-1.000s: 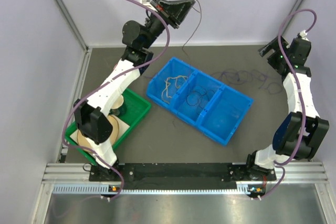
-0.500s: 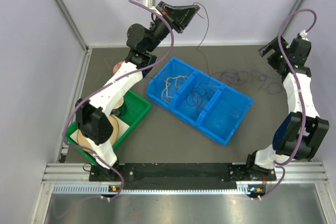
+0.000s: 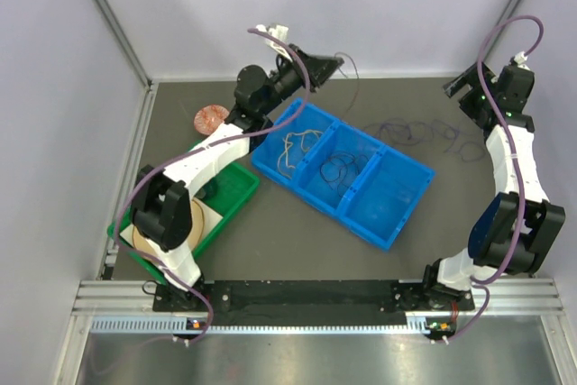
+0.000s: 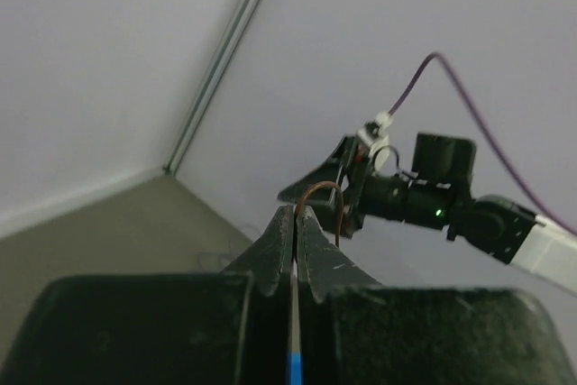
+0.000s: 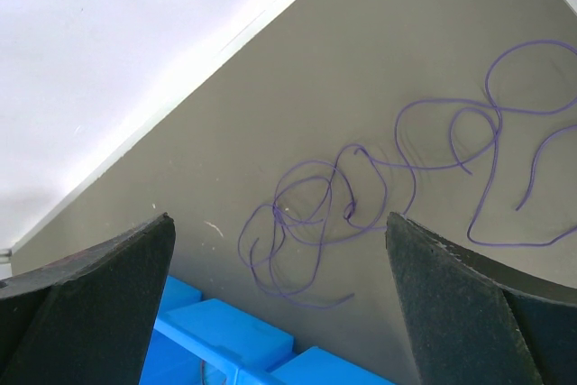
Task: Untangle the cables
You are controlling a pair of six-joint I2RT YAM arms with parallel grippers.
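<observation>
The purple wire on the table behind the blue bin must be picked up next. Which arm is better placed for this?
Right, probably. The right gripper is open and faces the purple wire, which lies between its jaws in the wrist view. The left gripper is shut on a thin dark wire.

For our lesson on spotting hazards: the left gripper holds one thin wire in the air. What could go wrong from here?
1. The left gripper pinches the wire only at its very tip, so it may slip out.
2. If that wire is caught in the dark coil in the bin, pulling could tighten the tangle.
3. The open right gripper hangs over looped purple wires; closing there might take several strands.
</observation>
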